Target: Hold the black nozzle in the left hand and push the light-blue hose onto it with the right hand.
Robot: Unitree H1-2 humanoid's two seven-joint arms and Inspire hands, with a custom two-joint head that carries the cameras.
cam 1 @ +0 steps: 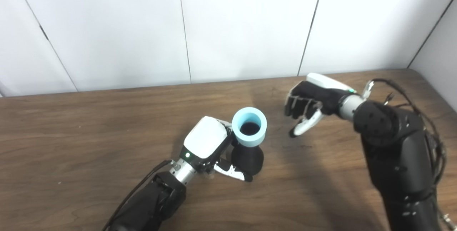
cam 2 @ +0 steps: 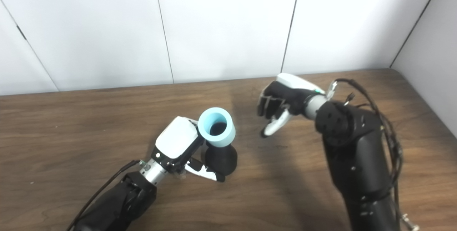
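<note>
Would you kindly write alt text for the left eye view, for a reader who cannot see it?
The left hand holds a black nozzle with a light-blue hose already seated on top, above a wooden table. The right hand hovers apart to the right, fingers loosely curled, holding nothing.

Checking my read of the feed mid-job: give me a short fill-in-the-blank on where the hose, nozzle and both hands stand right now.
1. The light-blue hose sits on top of the black plastic nozzle, held by the ____ hand.
2. The right hand holds ____.
3. The hose's open end faces ____.
4. The brown wooden table meets a ____ panelled wall.

Missing words: left; nothing; upward; white
</note>
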